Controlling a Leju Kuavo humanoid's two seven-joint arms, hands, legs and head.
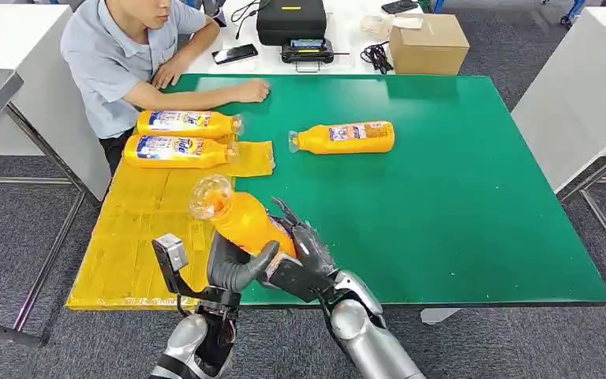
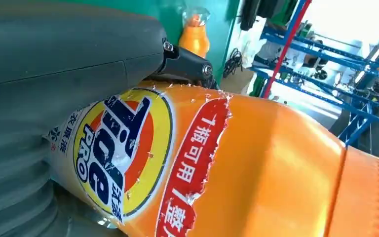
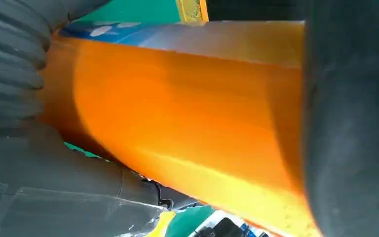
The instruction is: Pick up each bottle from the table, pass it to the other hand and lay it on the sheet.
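Note:
An orange bottle (image 1: pixel 241 217) with a clear cap hangs tilted over the near edge of the green table (image 1: pixel 458 197), cap pointing up and away. My left hand (image 1: pixel 233 270) grips its lower body from the left, thumb wrapped under it. My right hand (image 1: pixel 306 254) holds the same bottle from the right, dark fingers along its side. Up close, the left wrist view shows its torn label (image 2: pixel 128 153) and the right wrist view its plain orange side (image 3: pixel 177 123). Two more bottles (image 1: pixel 185 124) (image 1: pixel 175 151) lie side by side on the yellow sheet (image 1: pixel 142 237). Another bottle (image 1: pixel 346 137) (image 2: pixel 195 34) lies on the table.
A person sits at the far left corner with a forearm (image 1: pixel 205 96) resting on the table beside the sheet. Behind the table stand a black case (image 1: pixel 290 20) and a cardboard box (image 1: pixel 428 43). Grey carpet surrounds the table.

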